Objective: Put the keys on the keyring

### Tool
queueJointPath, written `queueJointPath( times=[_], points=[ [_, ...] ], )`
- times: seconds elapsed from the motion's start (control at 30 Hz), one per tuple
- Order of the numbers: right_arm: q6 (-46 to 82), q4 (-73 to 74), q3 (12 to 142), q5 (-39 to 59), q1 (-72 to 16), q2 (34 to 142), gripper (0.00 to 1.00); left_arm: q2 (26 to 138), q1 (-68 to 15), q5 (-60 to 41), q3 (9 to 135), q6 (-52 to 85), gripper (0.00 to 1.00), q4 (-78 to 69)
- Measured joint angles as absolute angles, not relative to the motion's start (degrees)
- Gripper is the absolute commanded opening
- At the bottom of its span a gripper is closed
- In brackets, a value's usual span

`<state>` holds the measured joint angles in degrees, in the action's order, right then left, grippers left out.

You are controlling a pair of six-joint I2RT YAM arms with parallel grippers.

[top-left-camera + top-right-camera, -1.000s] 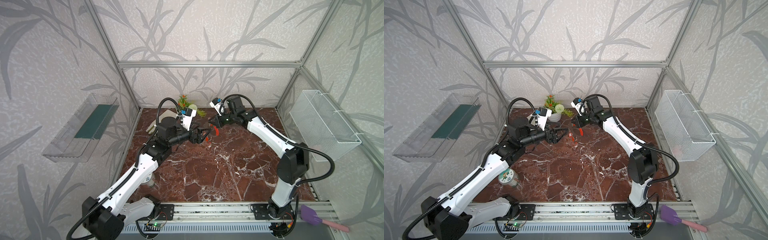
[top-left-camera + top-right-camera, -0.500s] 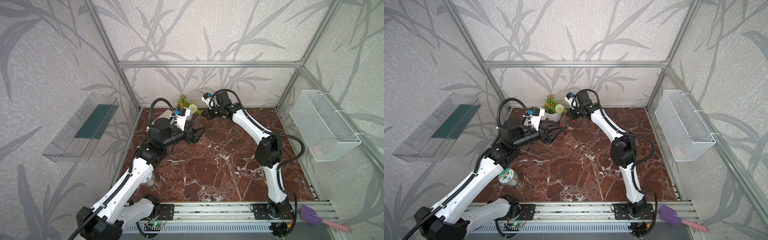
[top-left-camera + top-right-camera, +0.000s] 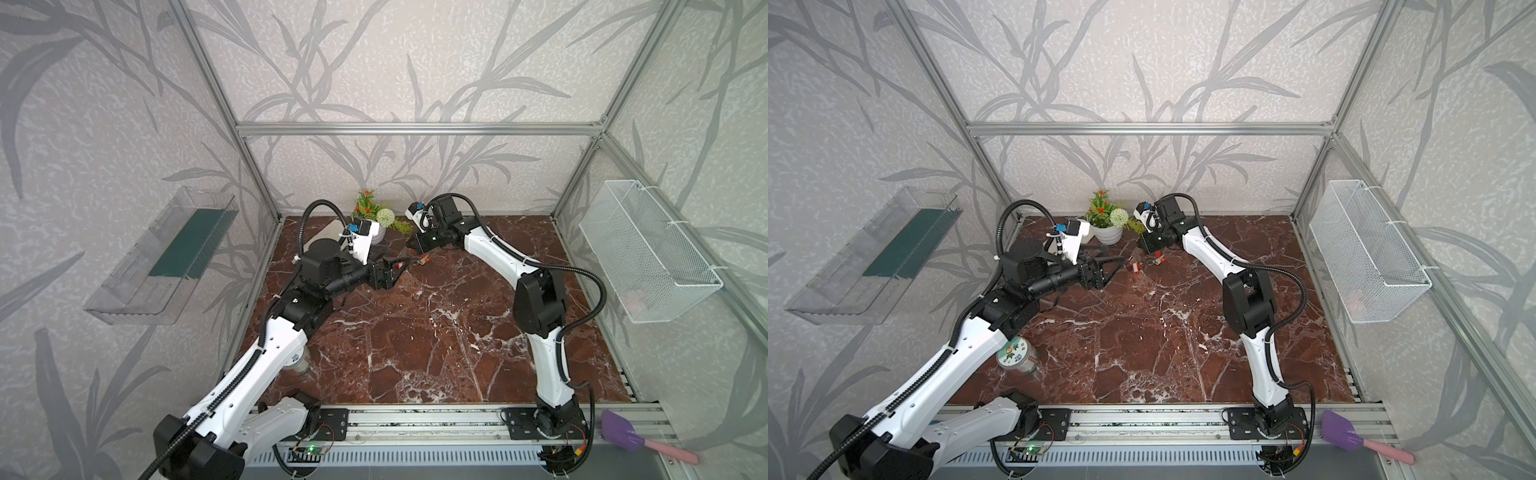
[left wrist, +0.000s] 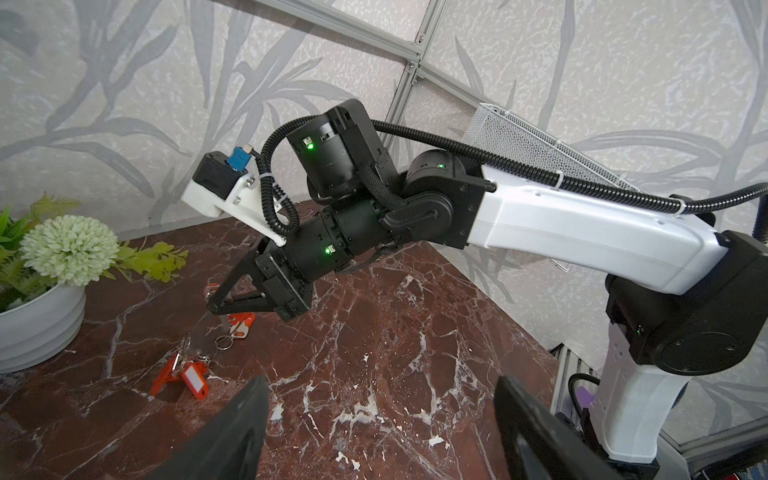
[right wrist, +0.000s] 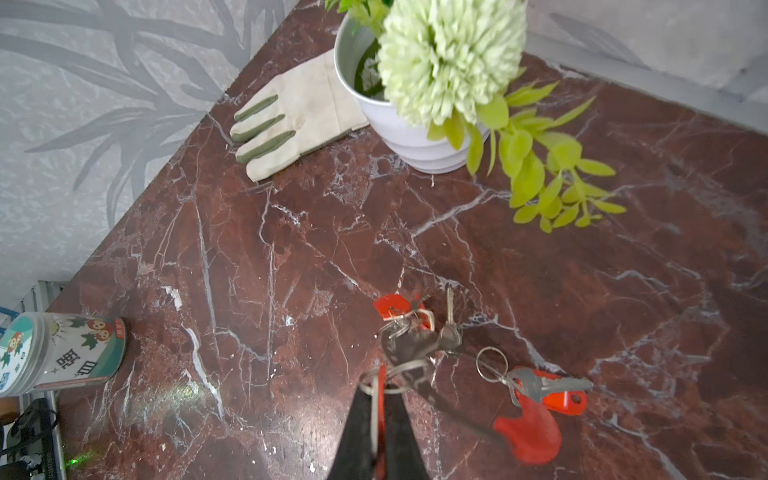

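Observation:
My right gripper [image 5: 376,401] is shut on the keyring [image 5: 392,374], a thin grey wire with a red strip seen edge-on between its fingers. It hovers low over the marble near the flower pot, and shows in both top views [image 3: 410,249] [image 3: 1142,248] and in the left wrist view [image 4: 210,301]. Keys with red-orange tags lie below it: a bunch [image 5: 409,320] [image 4: 183,374] [image 3: 1134,266] and a single key [image 5: 544,388] [image 4: 239,324] [image 3: 424,260]. My left gripper [image 4: 382,415] [image 3: 390,272] is open and empty, pointing at the right gripper from the left.
A white flower pot [image 3: 376,237] [image 5: 407,133] stands at the back, with a glove [image 5: 291,116] beside it. A printed tin [image 3: 1017,355] sits by the left arm. A wire basket [image 3: 648,249] hangs on the right wall and a clear shelf [image 3: 166,257] on the left.
My right gripper has swung back and left towards the flower pot, still shut. My left gripper has drawn back a little to the left and stays open.

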<state>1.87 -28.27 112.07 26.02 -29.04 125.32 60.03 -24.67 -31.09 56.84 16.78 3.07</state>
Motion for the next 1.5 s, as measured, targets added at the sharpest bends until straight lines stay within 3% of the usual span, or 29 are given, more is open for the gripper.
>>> queueJointPath(
  times=[0.3, 1.5],
  points=[
    [2.15, -27.18, 108.64, 26.68, -29.21, 122.04, 0.00, 59.61, -24.67, -31.11, 56.80, 17.61, 0.85, 3.01],
    [2.02, -35.16, 73.78, 26.59, -31.07, 96.20, 0.00, 58.24, -24.67, -31.59, 53.65, 20.69, 0.86, 0.80]
  ],
)
